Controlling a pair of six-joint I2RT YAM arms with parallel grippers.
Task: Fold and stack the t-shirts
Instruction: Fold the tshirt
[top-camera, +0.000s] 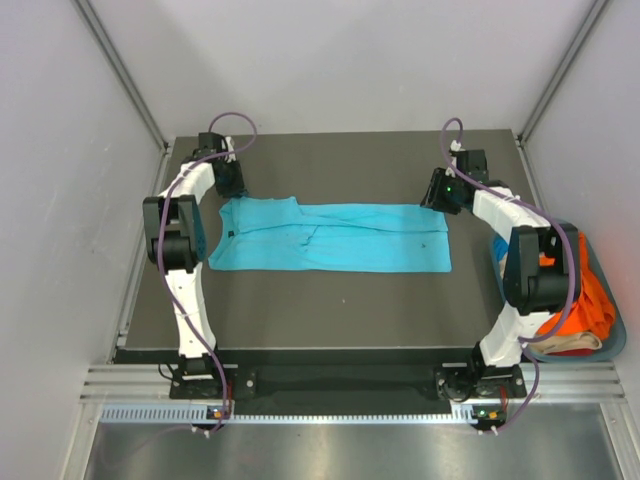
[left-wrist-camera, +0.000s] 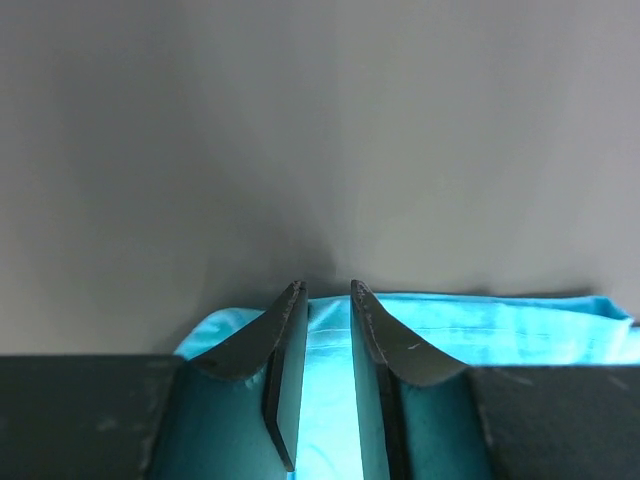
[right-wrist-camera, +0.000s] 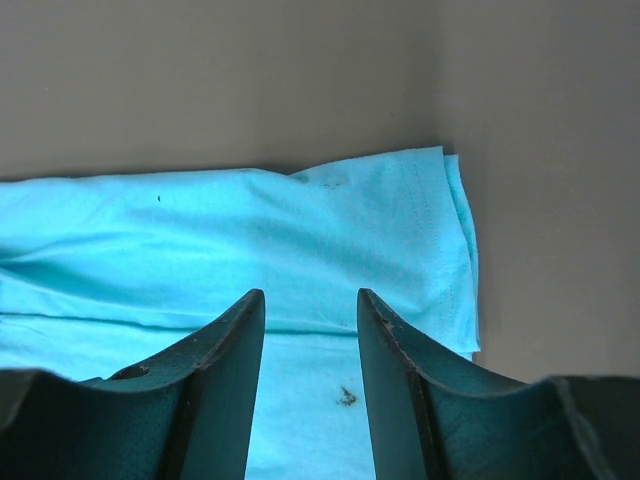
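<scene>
Turquoise t-shirt laid flat across the middle of the dark table, already narrowed lengthwise to a long band, collar end toward the left, hem end toward the right. Left gripper placed at the far collar corner, jaws at a narrow gap with turquoise cloth visible through it; no pinch on the cloth discernible. Right gripper placed over the far hem corner, jaws moderately apart, nothing between them, only fabric with a small dark speck beneath. At the table's right edge, a blue-grey basket with an orange shirt and a beige shirt bunched inside, unfolded. Judged early in the task: lengthwise fold of the first shirt done; crosswise folds outstanding, probably to start from the two far corners; no stack begun; basket shirts yet to be folded.
</scene>
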